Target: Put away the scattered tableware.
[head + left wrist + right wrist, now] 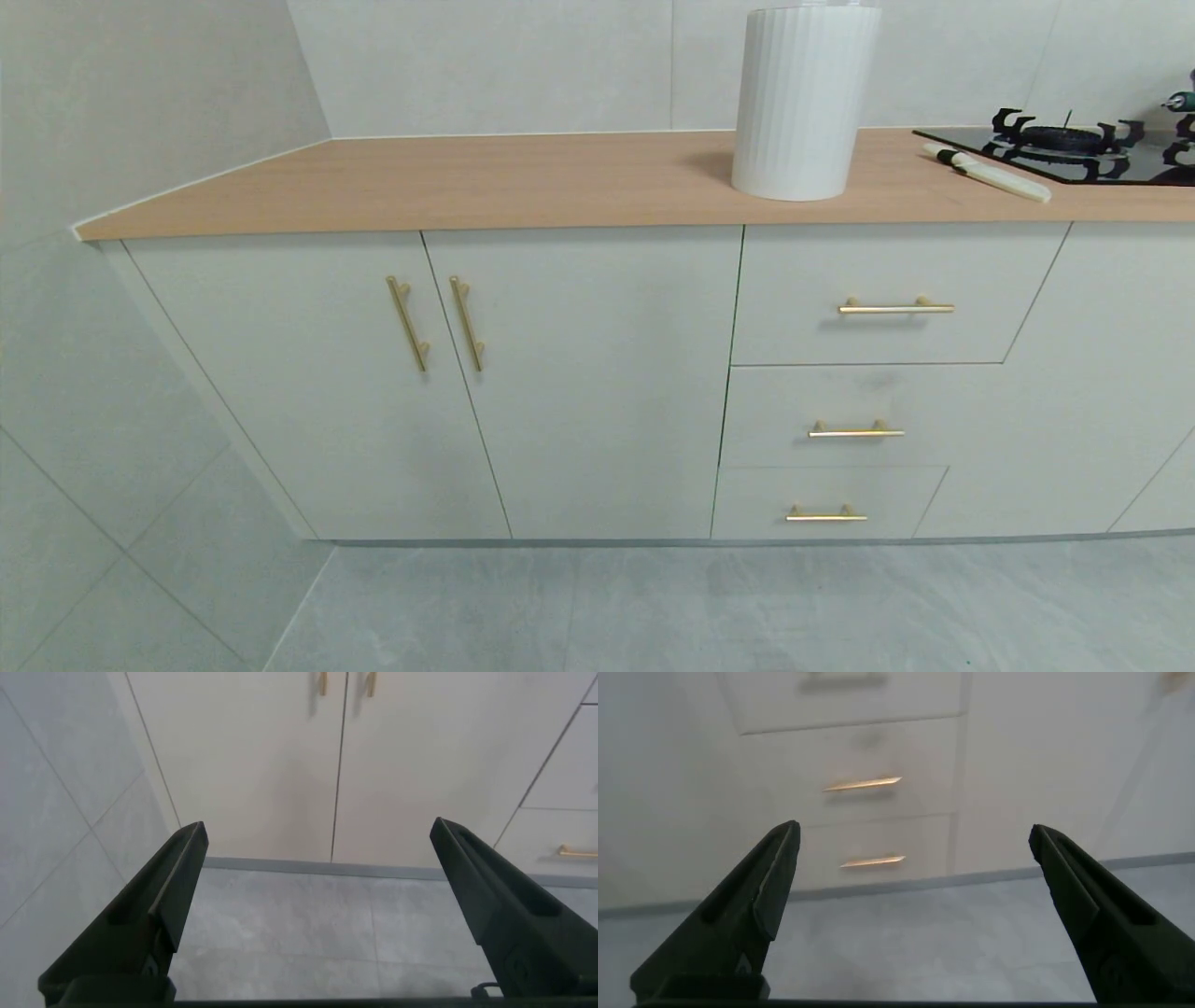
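Fitted kitchen unit, a wood-topped counter (pixel 467 182) over two pale grey doors (pixel 597 392) and three stacked drawers (pixel 859 397) with brass bar handles (pixel 408 323), black gas hob (pixel 1064 149) inset at right, stood between grey tiled walls (pixel 485 65) and grey tiled floor (pixel 747 607).

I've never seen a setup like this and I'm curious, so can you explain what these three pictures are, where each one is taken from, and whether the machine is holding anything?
It is a wheeled robot with two arms. The wide picture comes from a camera on its head, facing kitchen cabinets. On the wooden worktop stands a tall white ribbed container. To its right, a pale knife-like utensil lies at the edge of a black gas hob. The other two pictures come from wrist cameras. The dark prongs are the left gripper and right gripper, both open and holding nothing, low before the cupboard doors and drawers.
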Robot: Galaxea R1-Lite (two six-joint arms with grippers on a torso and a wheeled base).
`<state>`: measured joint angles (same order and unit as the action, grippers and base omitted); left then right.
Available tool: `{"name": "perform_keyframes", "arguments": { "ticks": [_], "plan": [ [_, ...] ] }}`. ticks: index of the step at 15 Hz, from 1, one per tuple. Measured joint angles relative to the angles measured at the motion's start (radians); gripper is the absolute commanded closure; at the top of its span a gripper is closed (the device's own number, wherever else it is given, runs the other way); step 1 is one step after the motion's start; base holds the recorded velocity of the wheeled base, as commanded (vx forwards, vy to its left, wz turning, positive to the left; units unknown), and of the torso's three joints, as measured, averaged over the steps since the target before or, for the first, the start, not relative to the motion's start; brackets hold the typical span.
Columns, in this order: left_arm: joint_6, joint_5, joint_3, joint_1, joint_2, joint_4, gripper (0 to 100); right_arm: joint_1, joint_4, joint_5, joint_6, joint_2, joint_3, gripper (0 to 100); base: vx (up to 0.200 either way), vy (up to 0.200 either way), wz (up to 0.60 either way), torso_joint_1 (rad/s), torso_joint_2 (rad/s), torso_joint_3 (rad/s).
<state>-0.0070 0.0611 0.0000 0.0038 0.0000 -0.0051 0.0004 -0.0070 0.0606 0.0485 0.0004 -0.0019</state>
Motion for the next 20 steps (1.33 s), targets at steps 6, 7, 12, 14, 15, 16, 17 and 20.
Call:
{"name": "perform_keyframes", "arguments": {
  "ticks": [6, 7, 12, 14, 15, 16, 17, 20],
  "plan": [
    [0.000, 0.000, 0.000, 0.000, 0.000, -0.001, 0, 0.000, -0.001, -0.027, -0.039, -0.003, 0.002, 0, 0.000, 0.000, 0.00, 0.000, 0.00, 0.000],
    [0.000, 0.000, 0.000, 0.000, 0.000, 0.000, 0, 0.000, -0.001, -0.027, -0.039, -0.003, 0.002, 0, 0.000, 0.000, 0.00, 0.000, 0.00, 0.000],
    [0.000, 0.000, 0.000, 0.000, 0.000, -0.001, 0, 0.000, -0.001, -0.027, -0.039, -0.003, 0.002, 0, 0.160, 0.000, 0.00, 0.003, 0.00, 0.001],
    [0.000, 0.000, 0.000, 0.000, 0.000, -0.001, 0, 0.000, -0.001, -0.027, -0.038, -0.003, 0.002, 0, 0.200, 0.000, 0.00, 0.002, 0.00, 0.002],
    [0.000, 0.000, 0.000, 0.000, 0.000, -0.001, 0, 0.000, 0.000, -0.027, -0.038, -0.003, 0.002, 0, 0.200, 0.000, 0.00, 0.002, 0.00, 0.002],
    [0.000, 0.000, 0.000, -0.001, 0.000, 0.000, 0, 0.000, -0.001, -0.027, -0.038, -0.003, 0.002, 0, 0.200, 0.000, 0.00, 0.007, 0.00, 0.002],
    [-0.001, 0.000, 0.000, -0.001, 0.000, -0.001, 0, 0.000, -0.001, -0.027, -0.038, -0.003, 0.002, 0, 0.200, 0.000, 0.00, 0.007, 0.00, 0.002],
    [0.000, 0.000, 0.000, -0.001, 0.000, -0.001, 0, 0.000, 0.000, -0.027, -0.038, -0.003, 0.002, 0, 0.200, 0.000, 0.00, -0.002, 0.00, 0.001]
  ]
}}
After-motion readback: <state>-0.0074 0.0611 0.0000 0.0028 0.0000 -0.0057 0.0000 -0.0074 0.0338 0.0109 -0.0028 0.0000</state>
